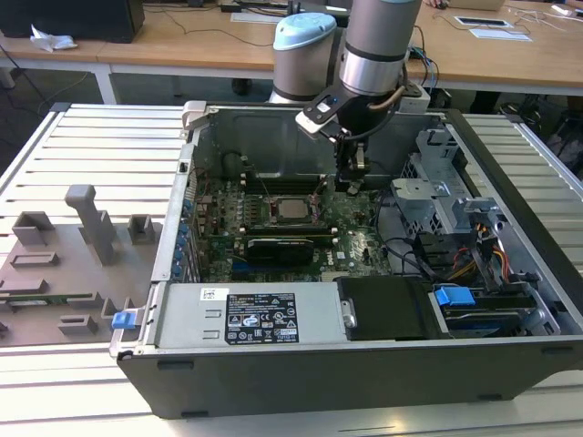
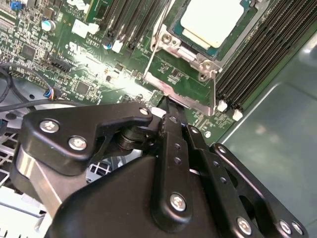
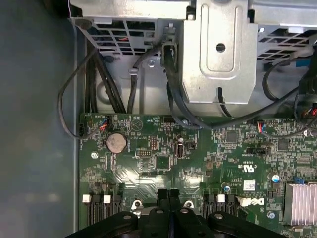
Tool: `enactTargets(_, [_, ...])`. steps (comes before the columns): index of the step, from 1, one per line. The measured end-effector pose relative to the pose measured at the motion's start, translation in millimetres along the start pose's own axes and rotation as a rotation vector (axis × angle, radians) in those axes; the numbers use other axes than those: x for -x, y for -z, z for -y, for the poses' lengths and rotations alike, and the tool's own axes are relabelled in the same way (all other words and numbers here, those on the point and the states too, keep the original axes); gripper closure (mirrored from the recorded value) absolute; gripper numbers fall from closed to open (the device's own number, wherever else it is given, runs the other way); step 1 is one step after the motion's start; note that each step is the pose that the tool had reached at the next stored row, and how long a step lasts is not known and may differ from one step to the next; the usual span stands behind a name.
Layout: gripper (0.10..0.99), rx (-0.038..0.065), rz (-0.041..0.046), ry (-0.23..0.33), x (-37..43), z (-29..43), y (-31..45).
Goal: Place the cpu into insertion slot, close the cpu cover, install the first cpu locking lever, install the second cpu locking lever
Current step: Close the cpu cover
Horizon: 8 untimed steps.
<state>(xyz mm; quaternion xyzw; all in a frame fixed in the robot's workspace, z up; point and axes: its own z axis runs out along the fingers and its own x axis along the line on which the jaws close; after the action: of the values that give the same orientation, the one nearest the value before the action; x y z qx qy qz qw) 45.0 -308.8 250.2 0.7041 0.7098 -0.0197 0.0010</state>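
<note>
Nearest in the exterior view, across the lower middle of the frame, the open case [image 1: 301, 378] shows its power supply [image 1: 250, 314]. A black tray [image 1: 387, 308] and a blue tab [image 1: 454, 296] sit toward the exterior view's right. Just behind the supply the black card [image 1: 282, 248] stands on the green board [image 1: 360, 241]. Behind that, near the frame's centre, the cpu [image 1: 291, 209] lies flat in the slot [image 1: 272, 210], silver top up. In the second wrist view the cpu [image 2: 210, 20] shows clear of the cover [image 2: 172, 42], which stands open beside it. A thin wire lever [image 2: 156, 47] runs along the cover's side; whether it is latched I cannot tell. The claw [image 1: 353, 187] hangs inside the case, just to the exterior view's right of the slot and low over the board. In the first wrist view the claw [image 3: 168, 193] has its two fingers pressed together with nothing seen between them. In the second wrist view the claw [image 2: 166, 103] has its tip just beside the cover's corner; whether they touch I cannot tell. Past the tip in the first wrist view come a coin cell [image 3: 116, 142], then black cables [image 3: 99, 84] and a metal cage [image 3: 220, 54]. Farther off in the exterior view, the arm [image 1: 373, 45] rises at the upper middle. Grey fixtures [image 1: 91, 223] stand on the slatted bench [image 1: 82, 146] at the left, and wooden benches [image 1: 182, 41] cross the top.
</note>
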Motion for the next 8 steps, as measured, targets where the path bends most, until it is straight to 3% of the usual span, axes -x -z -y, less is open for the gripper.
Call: enactTargets(8, [0.980, 0.000, 0.0000, 0.000, -0.1, 9.7, -0.5])
